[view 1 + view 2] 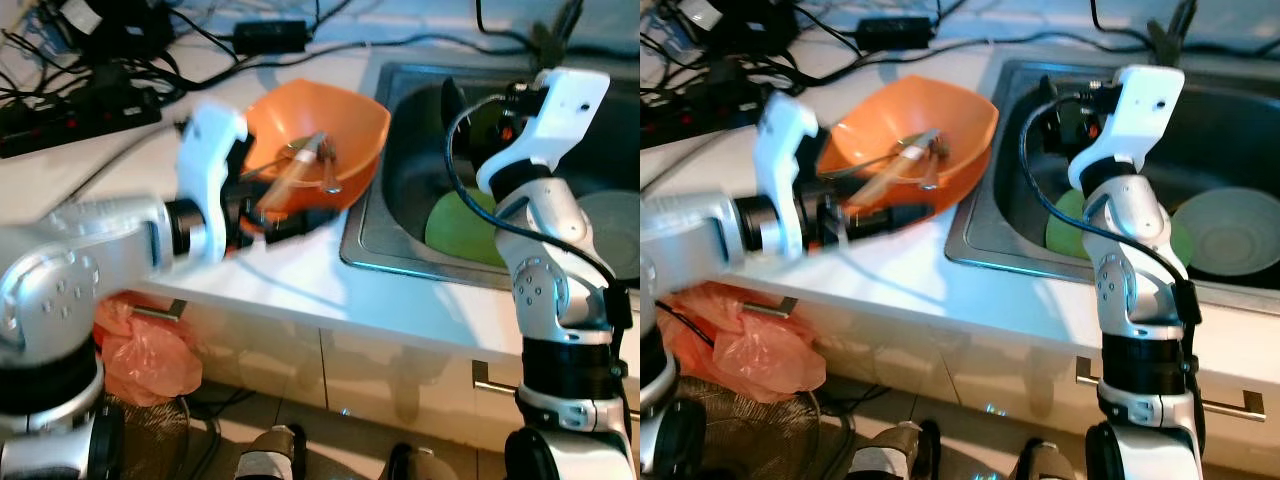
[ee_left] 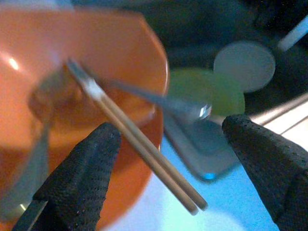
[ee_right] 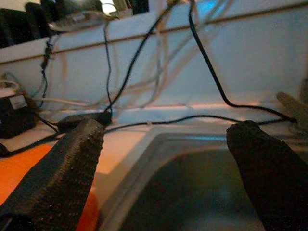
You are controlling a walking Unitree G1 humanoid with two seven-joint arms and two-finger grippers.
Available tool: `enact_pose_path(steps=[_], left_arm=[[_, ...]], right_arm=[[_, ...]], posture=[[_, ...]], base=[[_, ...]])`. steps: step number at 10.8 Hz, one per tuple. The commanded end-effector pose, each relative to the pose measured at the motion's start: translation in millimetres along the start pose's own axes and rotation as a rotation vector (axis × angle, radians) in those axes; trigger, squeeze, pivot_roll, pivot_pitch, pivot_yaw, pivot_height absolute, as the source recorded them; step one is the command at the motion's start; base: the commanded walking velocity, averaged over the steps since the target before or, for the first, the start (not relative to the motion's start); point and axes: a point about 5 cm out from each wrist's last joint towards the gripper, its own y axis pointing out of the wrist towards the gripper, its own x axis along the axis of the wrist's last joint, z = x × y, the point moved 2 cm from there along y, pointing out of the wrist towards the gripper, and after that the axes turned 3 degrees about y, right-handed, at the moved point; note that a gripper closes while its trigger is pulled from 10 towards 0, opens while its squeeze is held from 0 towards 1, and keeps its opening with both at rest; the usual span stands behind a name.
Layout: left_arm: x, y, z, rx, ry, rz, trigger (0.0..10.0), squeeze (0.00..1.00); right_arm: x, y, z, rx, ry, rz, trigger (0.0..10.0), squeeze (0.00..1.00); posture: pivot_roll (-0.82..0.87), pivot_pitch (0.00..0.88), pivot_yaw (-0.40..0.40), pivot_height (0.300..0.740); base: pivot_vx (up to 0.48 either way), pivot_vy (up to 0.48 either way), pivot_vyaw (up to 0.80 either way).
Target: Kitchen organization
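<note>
A: Biggest first? White counter (image 1: 300,290), steel sink (image 1: 380,235) set in it on the robot's right.
B: Yep. Sink holds a green plate (image 1: 455,230) and a pale round dish (image 1: 1230,235), just beside each other.
A: Orange bowl (image 1: 345,125) sits on the counter, touching the sink's left rim. Chopsticks (image 2: 144,154) and metal cutlery (image 2: 159,101) lie inside, ends sticking out over the rim.
B: Left gripper (image 2: 168,168)?
A: At the bowl's near edge, fingers (image 2: 79,178) spread wide, chopsticks between them, not pinched.
B: Right gripper (image 3: 163,178)?
A: Raised over the sink, fingers wide apart, holding nothing.
B: Rest?
A: Black cables (image 1: 120,70) and a power strip (image 1: 70,120) at the counter's back; orange plastic bag (image 1: 140,355) below the counter.
</note>
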Motion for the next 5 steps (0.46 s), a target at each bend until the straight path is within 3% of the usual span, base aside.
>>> enact_pose_path(steps=[1,3,5], left_arm=[[6.7,-1.6,1.7,-0.021,0.013,-0.033,10.0,0.0],[22.2,-5.8,2.7,-0.035,0.041,-0.126,10.0,0.0],[25.4,-5.3,5.6,-0.03,0.038,-0.146,10.0,0.0]], right_arm=[[4.7,2.4,0.7,0.01,-0.009,-0.019,10.0,0.0],[7.9,3.9,-0.6,0.012,-0.011,-0.033,10.0,0.0],[9.2,5.0,-0.8,0.015,-0.012,-0.04,10.0,0.0]], posture=[[0.15,0.085,0.06,0.74],[0.14,0.072,0.053,0.74],[0.14,0.067,0.051,0.74]], base=[[0.0,0.0,0.0],[0.0,0.0,0.0],[0.0,0.0,0.0]])
